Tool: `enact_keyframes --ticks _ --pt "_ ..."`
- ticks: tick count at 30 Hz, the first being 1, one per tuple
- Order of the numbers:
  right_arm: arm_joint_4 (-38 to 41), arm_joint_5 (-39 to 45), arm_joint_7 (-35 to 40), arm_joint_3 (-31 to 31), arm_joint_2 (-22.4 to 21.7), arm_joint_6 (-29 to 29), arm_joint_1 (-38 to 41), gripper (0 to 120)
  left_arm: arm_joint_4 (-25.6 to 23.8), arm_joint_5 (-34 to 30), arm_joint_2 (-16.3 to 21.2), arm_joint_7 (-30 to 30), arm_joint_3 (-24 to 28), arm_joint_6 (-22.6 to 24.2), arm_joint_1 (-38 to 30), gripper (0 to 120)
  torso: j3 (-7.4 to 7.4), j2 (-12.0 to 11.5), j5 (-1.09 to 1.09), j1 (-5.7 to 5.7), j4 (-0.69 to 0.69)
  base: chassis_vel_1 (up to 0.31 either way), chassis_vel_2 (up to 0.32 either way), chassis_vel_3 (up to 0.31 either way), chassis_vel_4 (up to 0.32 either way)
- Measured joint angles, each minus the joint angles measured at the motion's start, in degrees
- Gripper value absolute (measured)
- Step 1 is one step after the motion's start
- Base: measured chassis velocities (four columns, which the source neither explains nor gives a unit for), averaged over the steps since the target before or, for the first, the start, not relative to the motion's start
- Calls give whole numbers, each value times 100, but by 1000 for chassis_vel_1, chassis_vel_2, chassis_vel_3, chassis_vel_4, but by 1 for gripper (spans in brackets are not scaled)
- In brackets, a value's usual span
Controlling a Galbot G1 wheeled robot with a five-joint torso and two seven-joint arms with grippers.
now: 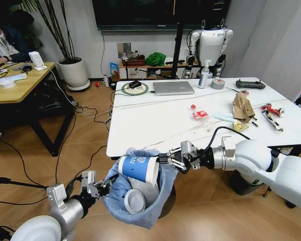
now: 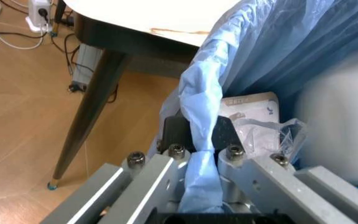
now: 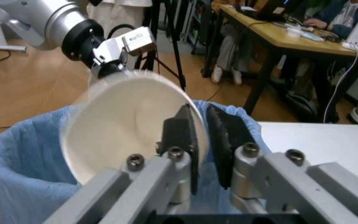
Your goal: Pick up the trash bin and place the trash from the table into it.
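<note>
White arms, grey screw-studded claws

Very little here can actually be read. The paper cup [image 1: 139,169] carries a round white emblem with a line of white lettering under it on its blue band, but the characters are too small to make out. The flat white packet [image 2: 251,108] lying in the trash bin [image 1: 135,193] shows a small blue mark near one corner, not legible. The dark screen [image 1: 158,13] on the wall has a tiny brand mark at the middle of its lower edge, also unreadable. The red-and-white snack pack [image 1: 199,114] on the table [image 1: 150,125] bears print I cannot decipher.
</note>
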Motion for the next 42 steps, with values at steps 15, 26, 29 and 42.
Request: enact_keyframes --ticks 15,26,29,42 --pt "-144 320 203 165 170 21 -46 66 83 33 3 1 71 2 12 0 0 -1 -1 0 0 0 0 0 0" --pt "-692 490 2765 676 725 -66 -109 99 134 89 -125 28 41 3 7 0 0 -2 -1 1 0 0 0 0 0" --pt "-884 301 3706 828 947 -325 -197 100 134 99 -173 30 21 3 6 0 0 -2 -1 1 -1 0 0 0 0" --pt "-2059 -693 5554 761 1954 -1444 112 100 138 121 -353 38 -94 5 52 0 1 -1 -1 1 2 0 0 0 0"
